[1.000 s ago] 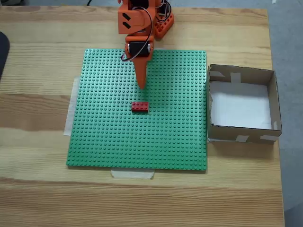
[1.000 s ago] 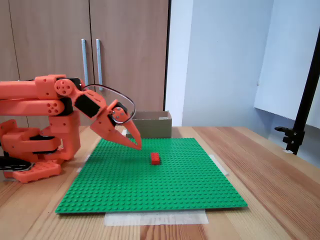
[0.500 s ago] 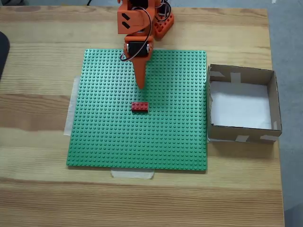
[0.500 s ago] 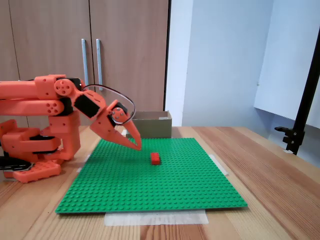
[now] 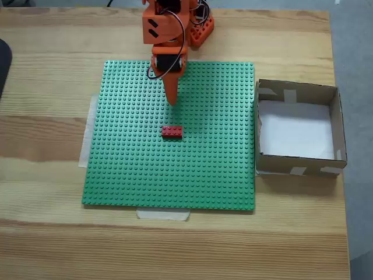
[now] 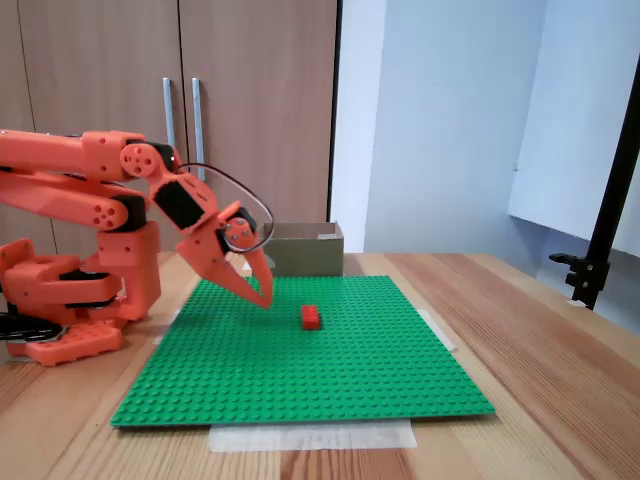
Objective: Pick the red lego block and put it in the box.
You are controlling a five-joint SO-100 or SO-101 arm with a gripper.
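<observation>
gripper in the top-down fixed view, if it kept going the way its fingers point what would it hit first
Probably the green baseplate, not the red lego block. The gripper aims toward the block in that view, but the other fixed view shows it slanting steeply down, tips short of the block. Depth is uncertain.

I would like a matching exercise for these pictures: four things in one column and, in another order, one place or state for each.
Things:
1. red lego block
2. box
3. gripper
4. green baseplate

Places or states:
A. empty, white floor showing
B. jaws shut, pointing down above the plate
C. taped to the wooden table
D. lying near the middle of the plate

Pairs: 1-D, 2-A, 3-B, 4-C
</observation>
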